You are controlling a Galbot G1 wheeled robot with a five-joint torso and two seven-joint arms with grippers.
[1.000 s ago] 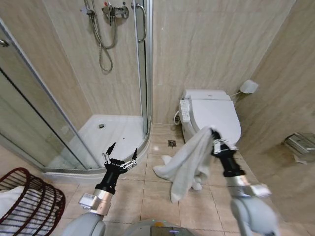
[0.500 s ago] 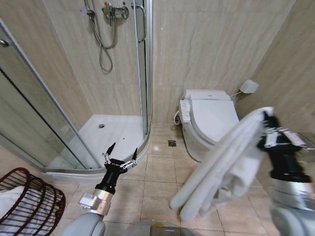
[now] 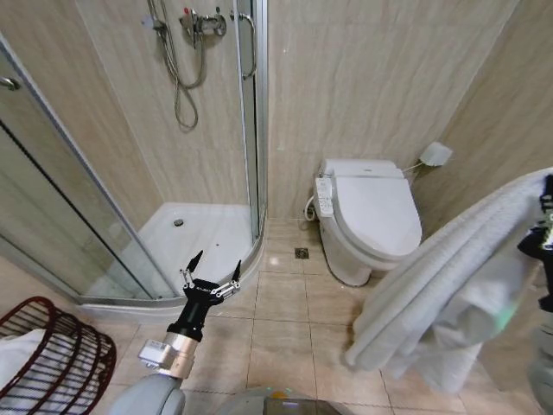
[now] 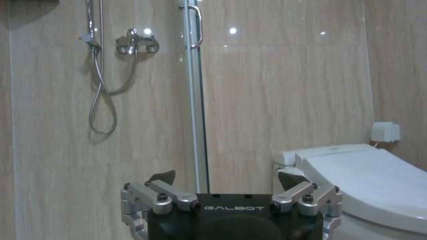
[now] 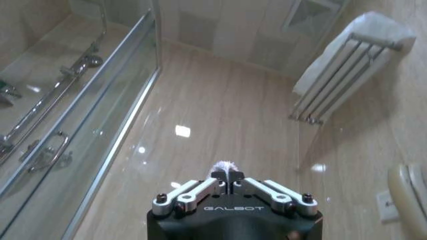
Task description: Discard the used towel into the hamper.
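Observation:
A white towel (image 3: 449, 294) hangs in thick folds at the right of the head view, clear of the floor. My right gripper (image 3: 543, 235) holds its top edge at the frame's right side. In the right wrist view the right gripper (image 5: 227, 183) is shut on a small tuft of the towel (image 5: 225, 168). The hamper (image 3: 60, 359), a reddish-brown wire basket with white cloth inside, stands on the floor at the lower left. My left gripper (image 3: 214, 270) is open and holds nothing, raised above the floor in front of the shower; its open fingers (image 4: 162, 177) also show in the left wrist view.
A white toilet (image 3: 367, 212) stands against the back wall, just left of the towel. A glass shower enclosure (image 3: 130, 199) with a white tray fills the left. A floor drain (image 3: 301, 252) sits between them. A wall rack (image 5: 340, 70) carries another white towel.
My right arm has swung the towel up and to the right, away from the front of the toilet. The left arm and the hamper have not moved.

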